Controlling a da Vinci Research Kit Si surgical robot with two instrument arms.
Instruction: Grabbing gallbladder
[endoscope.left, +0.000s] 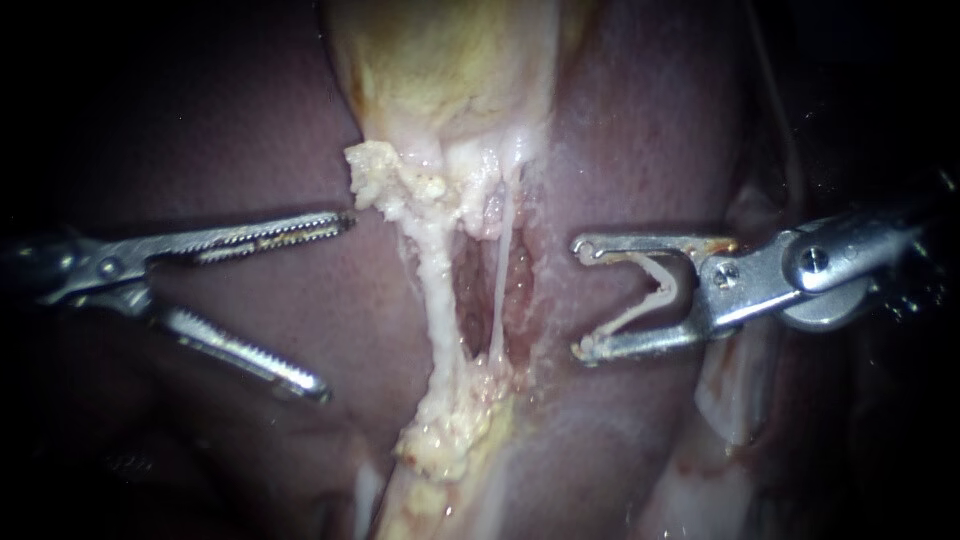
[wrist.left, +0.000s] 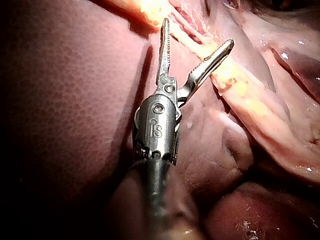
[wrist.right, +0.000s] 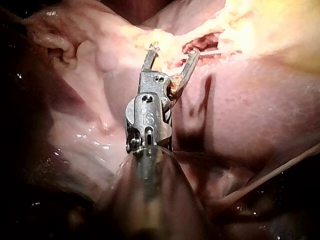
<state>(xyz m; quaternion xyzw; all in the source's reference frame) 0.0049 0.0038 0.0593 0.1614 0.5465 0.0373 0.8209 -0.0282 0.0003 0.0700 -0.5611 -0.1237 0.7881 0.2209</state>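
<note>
Red-brown liver (endoscope.left: 650, 120) fills the field and lies under and beside both tools. The pale yellow gallbladder (endoscope.left: 440, 60) sits ahead of the left tool (endoscope.left: 335, 305), off to its upper jaw's side. It narrows into frayed yellowish tissue (endoscope.left: 385, 180) just beyond that jaw's tip. From there a thicker tube (endoscope.left: 435, 290) and a thin tube (endoscope.left: 500, 270) run across the gap between the two tools.

The left tool stands wide, with a clear gap between its toothed jaws. Nothing is gripped; only liver shows in the gap. The right tool (endoscope.left: 582, 298) faces it from beyond the tubes. Its jaws are spread but carry a white V-shaped clip (endoscope.left: 662, 285), one leg against each jaw.

I judge the step to be the approach: the gallbladder is not yet held. The next move seems to call for carrying the left tool forward and toward its upper jaw's side, until the gallbladder's narrow end lies between both jaws, then closing. The bite should take gallbladder wall rather than loose fray or a tube, and the lower jaw should stay off the liver.
</note>
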